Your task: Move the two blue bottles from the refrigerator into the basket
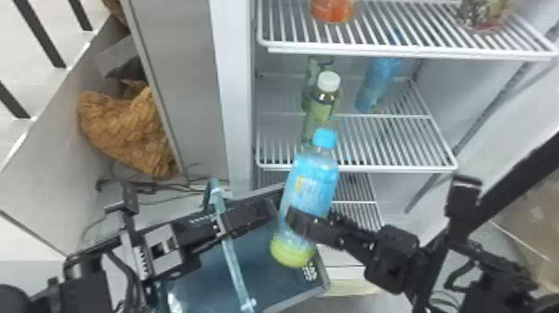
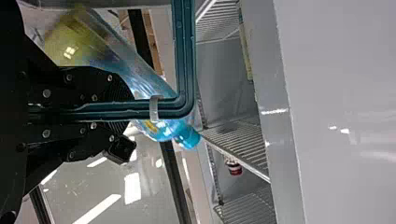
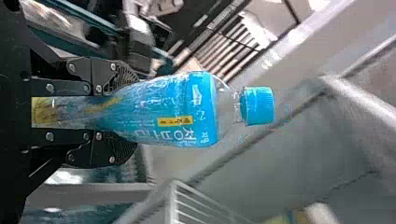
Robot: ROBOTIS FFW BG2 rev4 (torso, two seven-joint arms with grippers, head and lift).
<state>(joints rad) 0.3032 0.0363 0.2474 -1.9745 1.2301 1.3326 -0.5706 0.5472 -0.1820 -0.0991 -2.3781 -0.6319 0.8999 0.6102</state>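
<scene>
Head view: at near left, the left claw (image 1: 271, 209) was clamped on the handle (image 1: 231, 249) of the basket (image 1: 297, 299); the right claw (image 1: 293, 219) gripped one blue bottle (image 1: 312, 179), tilted. The other blue bottle (image 1: 376, 85) stood on a far shelf (image 1: 395, 168). Left wrist view: the handle passed between the fingers. Right wrist view: both fingers pressed the bottle's lower part.

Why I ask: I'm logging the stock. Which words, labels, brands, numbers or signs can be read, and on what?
Held blue bottle: large and small print, nothing I can quote with certainty.
Blue bottle farther back: any print too small to read.
White-capped bottle: none readable.
</scene>
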